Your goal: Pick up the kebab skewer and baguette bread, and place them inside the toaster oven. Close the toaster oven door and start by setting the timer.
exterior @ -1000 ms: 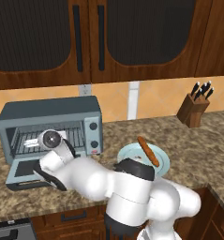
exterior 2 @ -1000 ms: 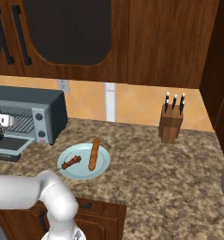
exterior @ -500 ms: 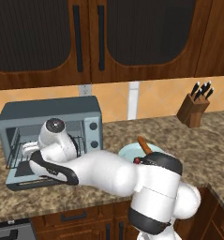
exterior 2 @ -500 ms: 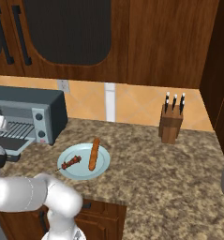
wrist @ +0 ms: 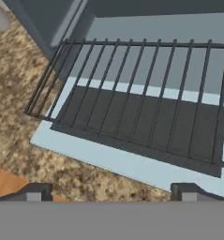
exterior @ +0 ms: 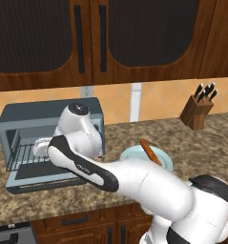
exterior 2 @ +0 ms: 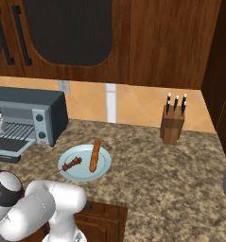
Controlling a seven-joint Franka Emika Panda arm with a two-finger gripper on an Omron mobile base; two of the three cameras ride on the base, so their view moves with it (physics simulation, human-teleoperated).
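Knife block (exterior 2: 172, 124), pale plate (exterior 2: 102, 168)

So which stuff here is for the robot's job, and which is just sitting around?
For the job:
- kebab skewer
- baguette bread
- toaster oven
- toaster oven door, lying open

Just sitting around:
- plate under the food
- knife block

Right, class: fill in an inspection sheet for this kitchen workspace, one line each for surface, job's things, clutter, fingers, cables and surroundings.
Surface: speckled stone counter.
Job's things: kebab skewer and baguette lie side by side on a pale plate; toaster oven stands with its door folded down and the wire rack bare.
Clutter: knife block by the wall.
Fingers: gripper open, over the lowered door, holding nothing.
Cables: nothing seen.
Surroundings: dark wood cabinets above, wall outlet.
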